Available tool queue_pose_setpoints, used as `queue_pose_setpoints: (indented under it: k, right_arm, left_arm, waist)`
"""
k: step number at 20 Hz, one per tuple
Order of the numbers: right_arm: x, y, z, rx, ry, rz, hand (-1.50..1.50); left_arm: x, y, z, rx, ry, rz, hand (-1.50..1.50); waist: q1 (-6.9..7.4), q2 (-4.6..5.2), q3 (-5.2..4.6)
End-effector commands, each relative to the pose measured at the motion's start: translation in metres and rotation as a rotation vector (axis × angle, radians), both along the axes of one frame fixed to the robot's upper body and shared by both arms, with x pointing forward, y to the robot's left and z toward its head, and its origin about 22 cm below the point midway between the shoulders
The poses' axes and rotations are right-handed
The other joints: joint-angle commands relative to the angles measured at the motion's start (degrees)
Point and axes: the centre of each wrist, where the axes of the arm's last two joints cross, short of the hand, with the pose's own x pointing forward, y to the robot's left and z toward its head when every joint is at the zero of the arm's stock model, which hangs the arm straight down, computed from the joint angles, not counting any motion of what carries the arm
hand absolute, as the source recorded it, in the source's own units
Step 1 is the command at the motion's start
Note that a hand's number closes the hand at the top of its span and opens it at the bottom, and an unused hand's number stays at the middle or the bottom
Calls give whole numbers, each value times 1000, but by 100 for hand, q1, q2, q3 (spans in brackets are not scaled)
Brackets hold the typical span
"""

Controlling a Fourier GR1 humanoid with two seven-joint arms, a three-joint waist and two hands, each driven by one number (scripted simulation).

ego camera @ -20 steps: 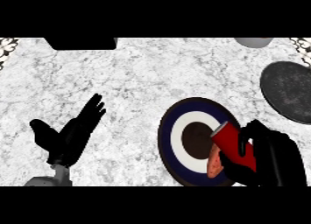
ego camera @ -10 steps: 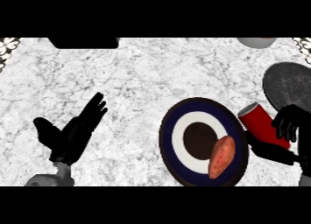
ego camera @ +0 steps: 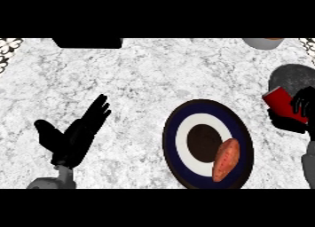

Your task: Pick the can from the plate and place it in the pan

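The right hand (ego camera: 308,111) is curling its fingers round the red can (ego camera: 279,100), holding it tilted at the near edge of the dark pan (ego camera: 296,74), clear of the plate (ego camera: 172,137). Doing this well means carrying the can over the pan's middle, righting it, lowering, then opening; its base seems hidden. The left hand (ego camera: 71,139) is resting open at lower left.

Can (ego camera: 281,101) at pan (ego camera: 298,73) edge; plate (ego camera: 171,137) left; sweet potato (ego camera: 225,159) on plate

Marbled white counter (ego camera: 153,75), ringed round plate (ego camera: 171,137) right of centre, dark pan (ego camera: 294,77) at right edge
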Motion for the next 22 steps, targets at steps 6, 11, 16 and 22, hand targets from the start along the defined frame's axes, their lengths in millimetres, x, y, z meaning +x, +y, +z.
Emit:
queue_pose_setpoints:
  k: [6, 11, 16, 22]
  right_arm:
    - [49, -78, -7, 11, -163, -224, 150]
    - [63, -93, -21, 10, -171, -216, 150]
    - [54, -125, -16, 14, -176, -247, 150]
    - [37, -151, -19, 8, 155, -318, -150]
  left_arm:
    - [8, -13, -4, -11, -9, -34, 0]
    - [8, 1, 0, -9, -5, -29, 0]
    - [13, -9, 4, 5, -31, -28, 0]
    - [14, -13, 3, -6, -47, -53, 0]
  waist:
    - [127, 63, 14]
    - [153, 59, 12]
    - [254, 125, 30]
    - [405, 184, 27]
